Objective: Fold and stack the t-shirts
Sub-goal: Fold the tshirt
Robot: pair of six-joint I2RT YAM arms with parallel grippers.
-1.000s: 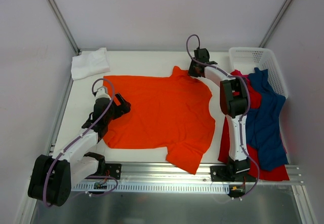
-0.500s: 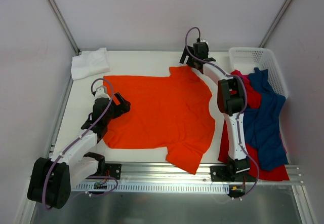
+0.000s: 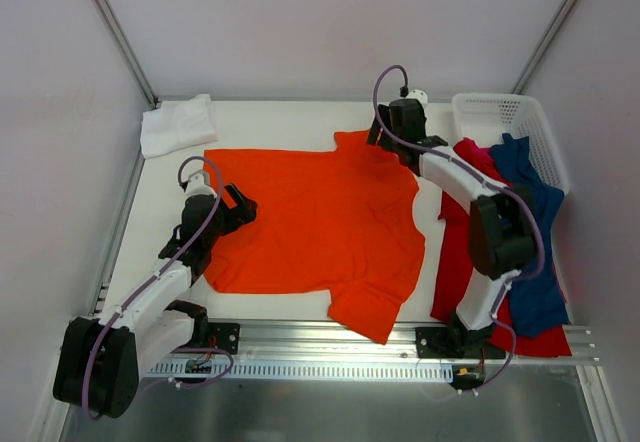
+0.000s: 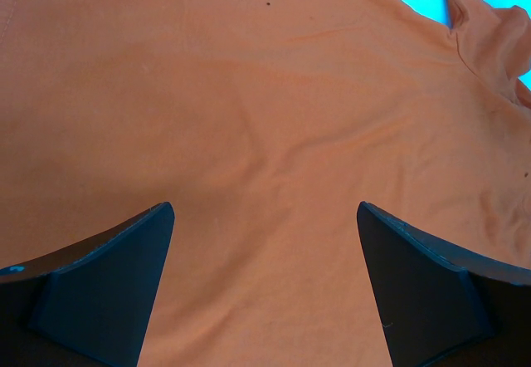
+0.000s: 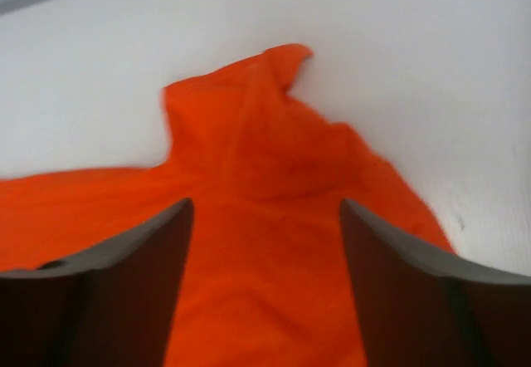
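The bright orange t-shirt [image 3: 320, 222] lies spread flat in the middle of the table. My left gripper [image 3: 243, 209] is open, low over the shirt's left edge; in the left wrist view orange cloth [image 4: 274, 93] fills the space between the spread fingers, gripper [image 4: 264, 209]. My right gripper [image 3: 382, 139] is open above the far sleeve; in the right wrist view the bunched sleeve [image 5: 265, 126] lies ahead of the gripper [image 5: 265, 205]. A folded white t-shirt [image 3: 178, 124] sits at the back left. The red t-shirt [image 3: 452, 262] and dark blue t-shirt [image 3: 525, 232] lie crumpled at the right.
A white perforated basket [image 3: 500, 114] stands at the back right, with the dark blue shirt draped over its near rim. Bare white table [image 3: 290, 122] shows behind the orange shirt. Grey walls close in on three sides.
My right arm's elbow has swung out to the right, and its gripper has shifted slightly right, staying over the orange shirt's far sleeve. The left arm has hardly moved.
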